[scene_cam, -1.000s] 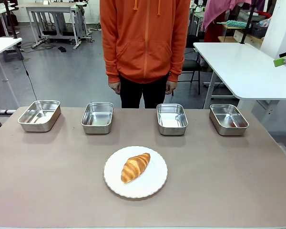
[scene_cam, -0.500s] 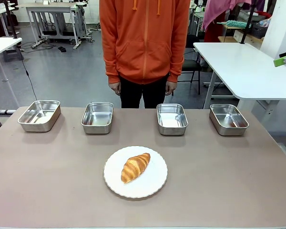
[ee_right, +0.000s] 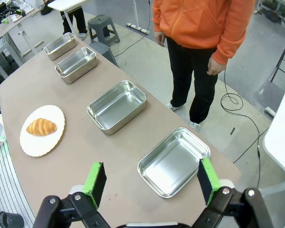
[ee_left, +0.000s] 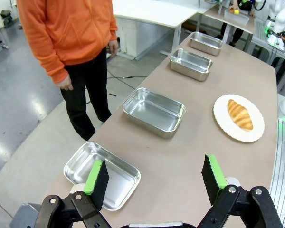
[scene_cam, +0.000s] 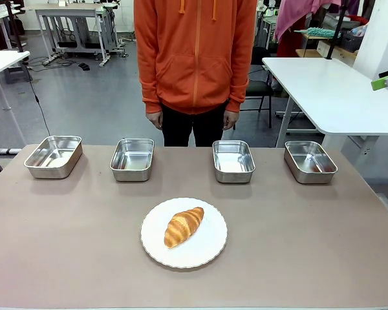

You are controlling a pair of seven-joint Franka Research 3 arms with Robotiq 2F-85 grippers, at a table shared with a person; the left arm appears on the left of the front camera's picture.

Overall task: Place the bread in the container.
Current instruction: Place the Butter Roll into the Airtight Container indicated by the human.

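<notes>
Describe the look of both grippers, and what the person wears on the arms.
The left gripper and the right gripper look alike. Each has two black fingers, and each finger carries a bright green pad. The fingers are hinged on black linkage bars with silver pivot pins. The person wears an orange hoodie with long sleeves.

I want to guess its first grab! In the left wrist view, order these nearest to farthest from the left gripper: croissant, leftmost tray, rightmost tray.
1. Leftmost tray, by the left gripper.
2. Croissant, on the plate.
3. Rightmost tray, far end.
</notes>
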